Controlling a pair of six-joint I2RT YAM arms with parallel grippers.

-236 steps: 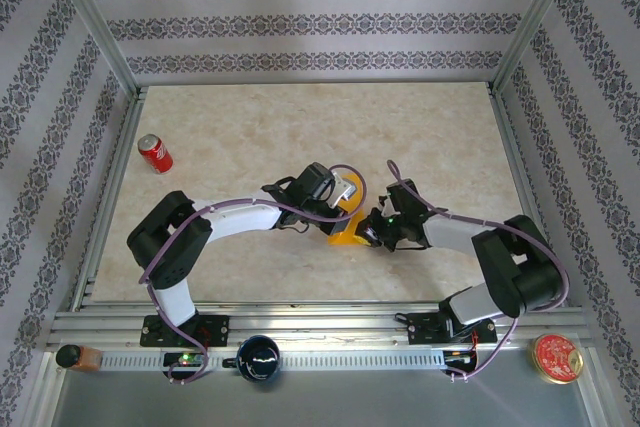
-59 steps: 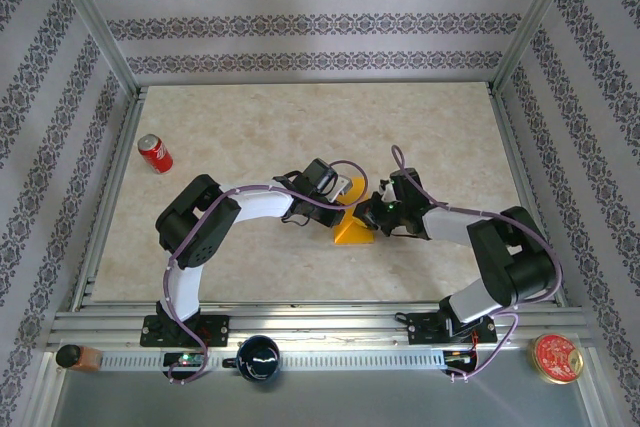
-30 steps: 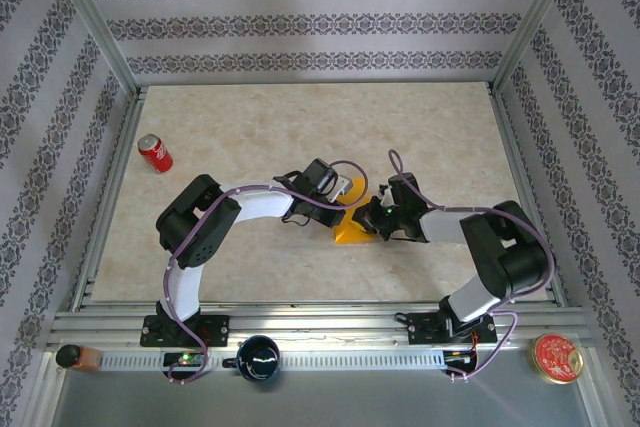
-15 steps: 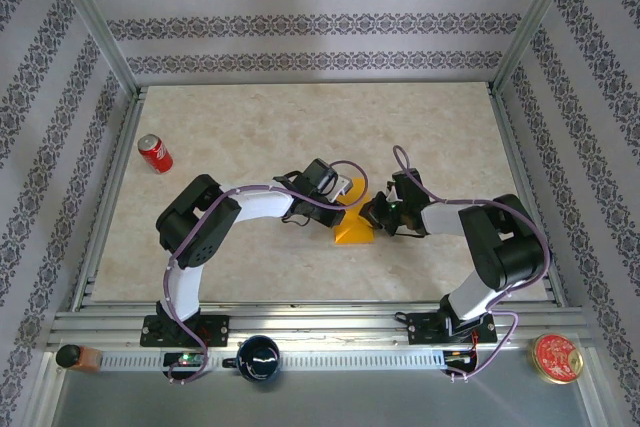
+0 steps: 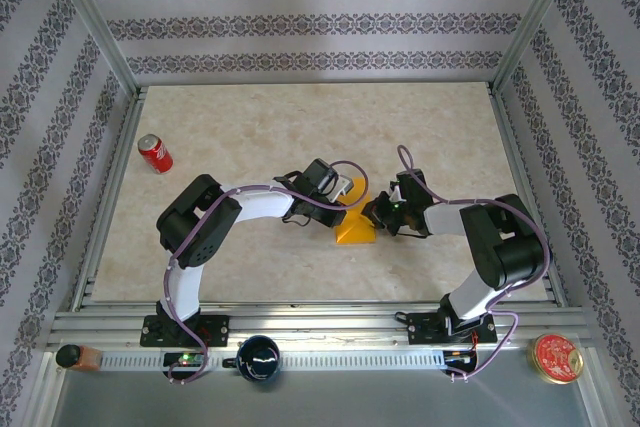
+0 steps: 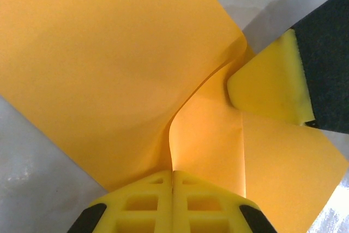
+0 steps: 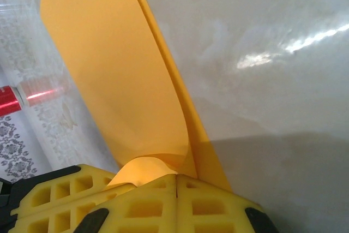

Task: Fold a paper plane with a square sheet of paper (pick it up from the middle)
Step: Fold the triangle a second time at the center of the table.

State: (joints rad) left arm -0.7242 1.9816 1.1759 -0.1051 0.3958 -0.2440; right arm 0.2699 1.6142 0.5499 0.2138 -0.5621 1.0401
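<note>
The square sheet of paper (image 5: 355, 232), orange-yellow and folded into layers, sits mid-table between both arms. My left gripper (image 5: 349, 206) comes in from the left and my right gripper (image 5: 373, 216) from the right, meeting around the paper's middle. In the left wrist view my left gripper (image 6: 173, 173) is shut on a raised crease of the paper (image 6: 109, 64), with the right gripper's yellow fingertip (image 6: 270, 83) pressed on the sheet just beyond. In the right wrist view my right gripper (image 7: 176, 177) is shut on the paper (image 7: 114, 64), which rises as a long narrow flap.
A red soda can (image 5: 155, 153) stands at the table's far left. On the near rail sit a small bottle (image 5: 75, 355), a dark cup (image 5: 258, 358) and a red tin lid (image 5: 557, 358). Patterned walls and metal posts box in the marble-look tabletop (image 5: 300, 127).
The right wrist has shifted slightly right and forward while its elbow swung. The left arm has come down and the paper has changed shape, both grippers still pinching it.
</note>
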